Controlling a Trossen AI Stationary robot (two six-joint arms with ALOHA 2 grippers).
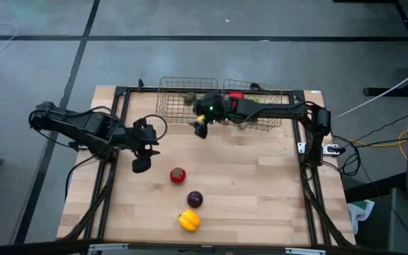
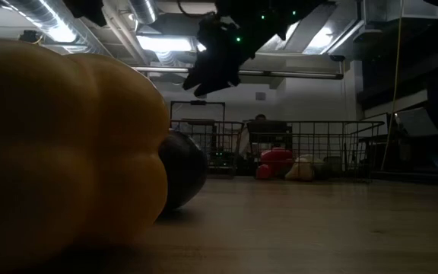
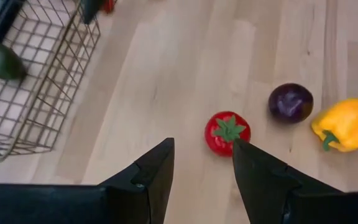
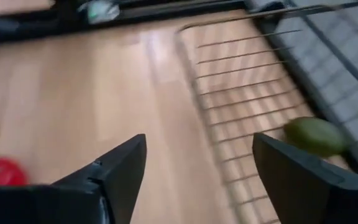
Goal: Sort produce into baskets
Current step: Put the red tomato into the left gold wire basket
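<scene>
**Desk:** What are the surfaces and shapes here?

**Photographer:** A pale wood-plank table [image 1: 261, 184] framed by dark rails. At its far edge stand two rectangular baskets of thin wire grid, side by side: the left basket [image 1: 176, 88] and the right basket [image 1: 278, 95]. You can see straight through both.

**Desk:** And the produce?

**Photographer:** A glossy red tomato [image 3: 227, 132] with a green star-shaped stem; a smooth, round purple ball [image 3: 290, 102]; a lobed yellow pepper [image 3: 347, 124] with a green stalk. The three lie in a loose line on the open planks. A smooth green piece [image 4: 316, 137] rests inside the left basket. A red piece [image 1: 236, 95] sits in the right one.

**Desk:** Where are the grippers?

**Photographer:** The left gripper [image 3: 202, 163] hangs above the table, fingers parted, holding nothing; the tomato lies just ahead of it, close by one fingertip, with ball and pepper farther on. The right gripper [image 4: 197, 165] is spread wide and empty, raised at the left basket's front wall, with the green piece beyond one finger [image 4: 291, 168].
</scene>
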